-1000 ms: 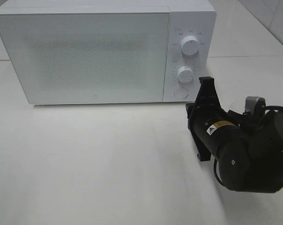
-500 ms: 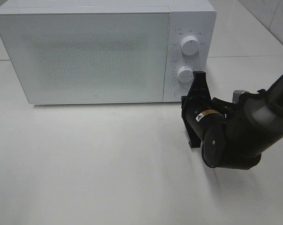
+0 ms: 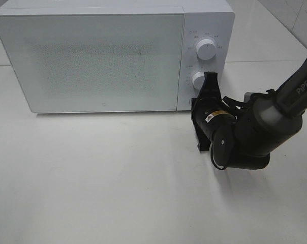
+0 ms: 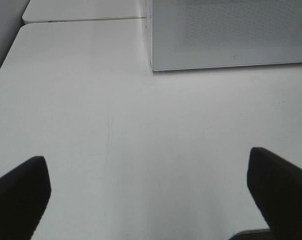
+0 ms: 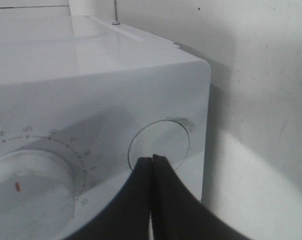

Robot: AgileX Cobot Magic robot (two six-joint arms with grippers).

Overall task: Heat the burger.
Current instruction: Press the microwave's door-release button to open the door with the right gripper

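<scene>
Right-arm tool (image 3: 209, 79), its two black jaws pressed fully together and holding nothing, had swung in from the open bench (image 3: 118, 178) over the last second and now pointed its tips at the control panel of a white microwave (image 3: 204, 15). A second earlier it sat further out to the right and lower; half a second earlier it was partway in. The right wrist view showed the closed tips (image 5: 152, 162) at the lower edge of the round push button (image 5: 166, 140) in the panel's bottom corner, just beside the lower dial (image 3: 199, 80). Whether they were already pressing could not be told. The frosted door (image 3: 92, 61) was shut, and the burger was nowhere in sight (not on the bench, and the door was too cloudy to show whether it sat inside). The left tool (image 4: 146, 165) hung with its jaws spread wide and empty above bare bench, near the microwave's left front corner. Judging by this approach, the arm was probably about to push the button, which most likely releases the door, so the heating task seemed to be at an early step.
</scene>
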